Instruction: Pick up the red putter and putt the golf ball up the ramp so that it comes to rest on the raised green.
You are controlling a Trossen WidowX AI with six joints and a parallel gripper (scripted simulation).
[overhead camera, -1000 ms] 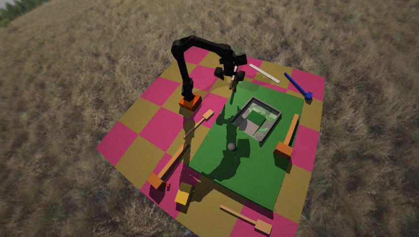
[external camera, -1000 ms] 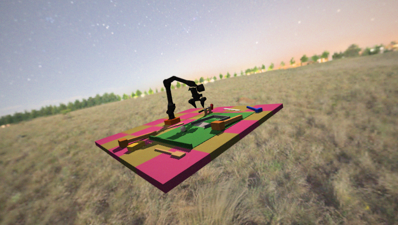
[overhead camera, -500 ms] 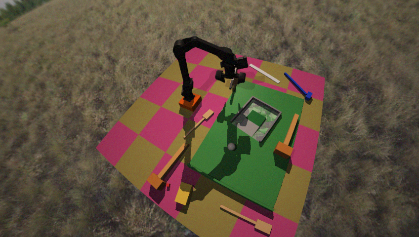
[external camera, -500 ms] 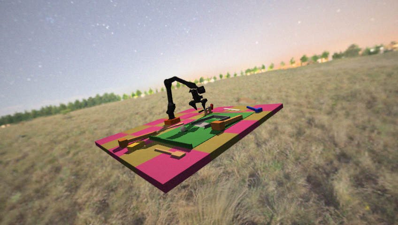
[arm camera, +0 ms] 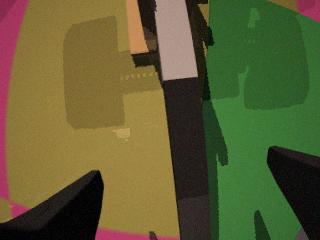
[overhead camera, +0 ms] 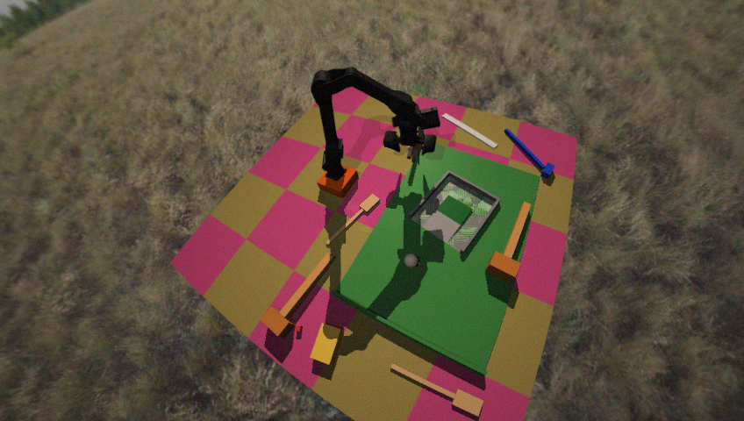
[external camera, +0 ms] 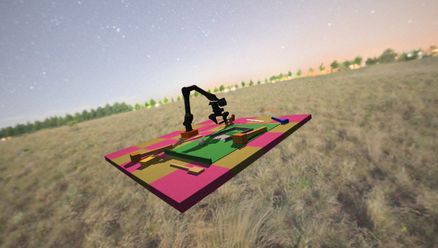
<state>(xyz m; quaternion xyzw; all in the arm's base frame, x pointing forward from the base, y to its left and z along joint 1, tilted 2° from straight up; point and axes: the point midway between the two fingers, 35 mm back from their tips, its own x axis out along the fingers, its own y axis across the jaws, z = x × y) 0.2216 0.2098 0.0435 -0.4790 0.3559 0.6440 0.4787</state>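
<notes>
The red putter rests on a small wooden stand (external camera: 227, 123) at the back of the green; its red head (external camera: 233, 117) shows in the exterior view. Its pale shaft (arm camera: 176, 45) and dark grip (arm camera: 186, 125) run down the wrist view. My gripper (overhead camera: 411, 147) (external camera: 220, 122) (arm camera: 188, 168) is open above the grip, with one finger on each side and nothing held. The grey-looking golf ball (overhead camera: 411, 260) (external camera: 201, 142) sits on the green mat in the arm's shadow. The grey ramp (overhead camera: 440, 224) (external camera: 223, 137) leads to the raised green (overhead camera: 454, 209) inside a grey-walled frame (overhead camera: 479, 189).
Orange mallets (overhead camera: 504, 265) (overhead camera: 278, 320) lie right of the ramp and at the front left. A yellow block (overhead camera: 326, 344), a tiny red block (overhead camera: 297, 329) and tan paddles (overhead camera: 466, 403) (overhead camera: 369, 203) lie around the mat. A white strip (overhead camera: 469, 130) and blue putter (overhead camera: 527, 151) lie at the back right.
</notes>
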